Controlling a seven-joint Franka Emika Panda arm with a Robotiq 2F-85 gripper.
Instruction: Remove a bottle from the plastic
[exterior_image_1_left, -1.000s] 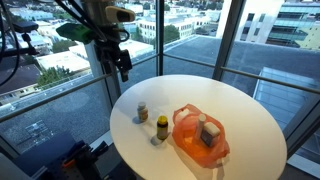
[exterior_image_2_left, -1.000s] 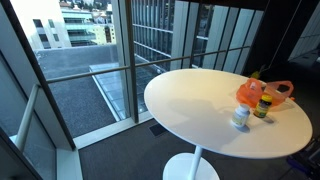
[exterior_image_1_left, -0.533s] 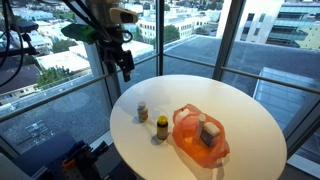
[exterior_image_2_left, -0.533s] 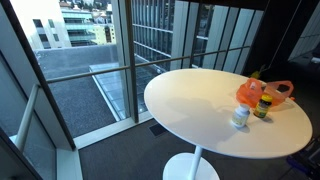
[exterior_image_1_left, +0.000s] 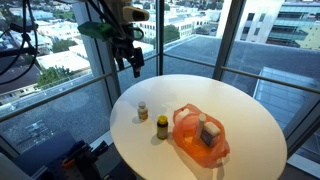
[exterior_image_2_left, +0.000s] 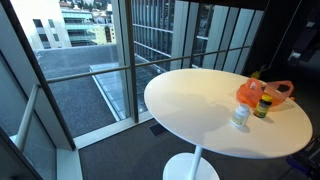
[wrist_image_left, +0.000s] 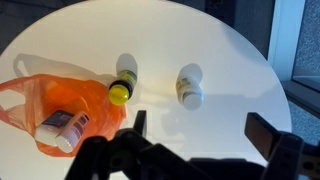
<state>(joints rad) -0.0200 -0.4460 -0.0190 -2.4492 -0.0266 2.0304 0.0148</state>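
Wears pale grey-white casing on the arm (exterior_image_1_left: 120, 12) in an exterior view, with a green patch (exterior_image_1_left: 96, 30) near the wrist. Ends in a black, blocky gripper (exterior_image_1_left: 135, 66). Trails looping black cables (exterior_image_1_left: 14, 58). Shows dark, squared fingers (wrist_image_left: 268, 132) in the wrist view.

A round white table (exterior_image_1_left: 245, 100) is standing beside floor-to-ceiling glass – its top is filling most of the wrist view (wrist_image_left: 230, 55). In an exterior view the tabletop (exterior_image_2_left: 190, 100) is resting on a white pedestal base (exterior_image_2_left: 190, 166), which is sitting on dark grey flooring (exterior_image_2_left: 105, 150). Dark vertical window frames (exterior_image_2_left: 128, 60) are dividing the panes. Inside, a metal handrail is running along the glass, and pale city buildings (exterior_image_1_left: 185, 20) are showing beyond – a white block (exterior_image_2_left: 55, 35) among them.
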